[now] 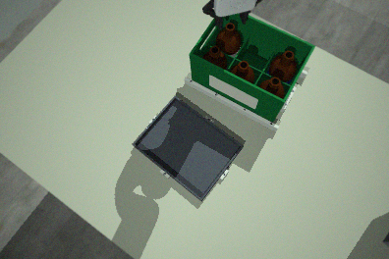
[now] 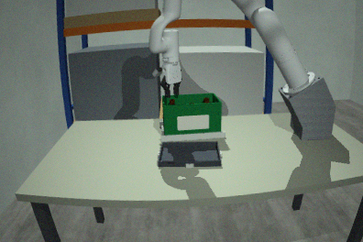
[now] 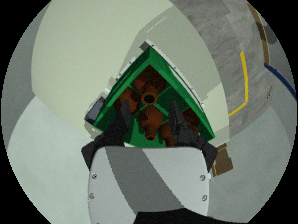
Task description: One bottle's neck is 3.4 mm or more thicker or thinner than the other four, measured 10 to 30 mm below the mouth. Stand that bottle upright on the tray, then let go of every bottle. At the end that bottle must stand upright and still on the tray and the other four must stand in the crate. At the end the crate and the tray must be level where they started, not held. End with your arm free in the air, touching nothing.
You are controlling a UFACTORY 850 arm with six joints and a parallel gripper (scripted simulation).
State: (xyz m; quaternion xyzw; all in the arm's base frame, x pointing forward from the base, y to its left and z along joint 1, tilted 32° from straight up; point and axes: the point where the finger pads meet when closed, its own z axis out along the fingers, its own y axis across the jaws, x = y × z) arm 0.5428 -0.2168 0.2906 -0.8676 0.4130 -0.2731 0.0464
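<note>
Starting stage only: all 5 btls [image 1: 229,40] [image 3: 151,117] still in the green crate [image 1: 236,92] [image 2: 192,122] [image 3: 150,62], tray [image 1: 196,135] [image 2: 190,163] w/o any btl, claw [image 1: 231,20] [image 2: 171,95] [image 3: 149,107] released above crate's edge; left: find odd neck, stand it on tray, let go, back arm off.

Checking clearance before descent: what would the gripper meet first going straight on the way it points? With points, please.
Probably a brown bottle [image 1: 229,40] in the green crate [image 1: 235,91] [image 2: 170,122] [image 3: 150,59], below the gripper [image 1: 232,22] [image 2: 171,95] [image 3: 149,107]; depth is unclear.
</note>
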